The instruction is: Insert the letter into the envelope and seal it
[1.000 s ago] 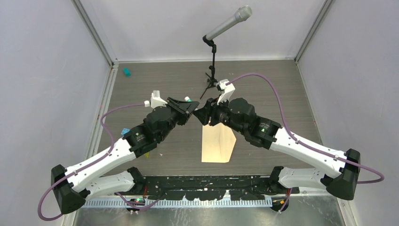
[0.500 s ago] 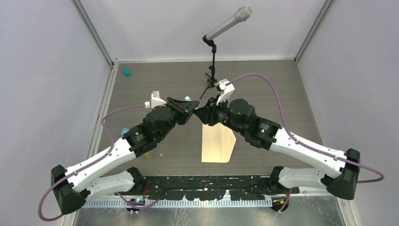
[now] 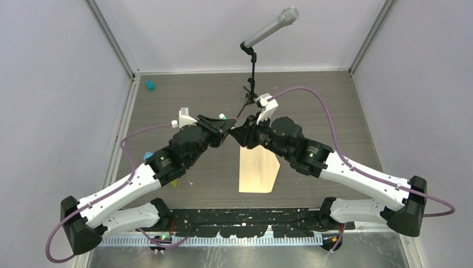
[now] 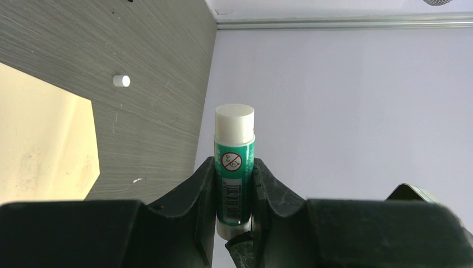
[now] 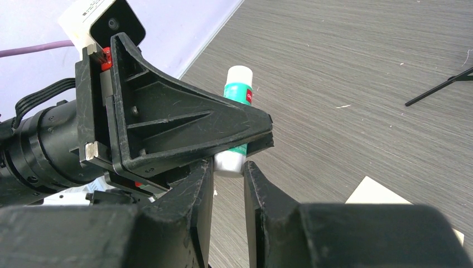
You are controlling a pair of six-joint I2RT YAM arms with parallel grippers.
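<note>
We hold the glue stick (image 4: 235, 139) clamped in our left claw (image 4: 234, 167) above the worktop (image 3: 312, 106), over the far end of the flat tan envelope (image 3: 259, 170), while our right claw (image 5: 226, 176) stands narrow at its white end, contact unclear, so a shallow pull could slip and drop it.

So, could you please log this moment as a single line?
left gripper: shut on glue stick | right gripper: flanking stick's white base, grip unclear | envelope: flat on table
</note>
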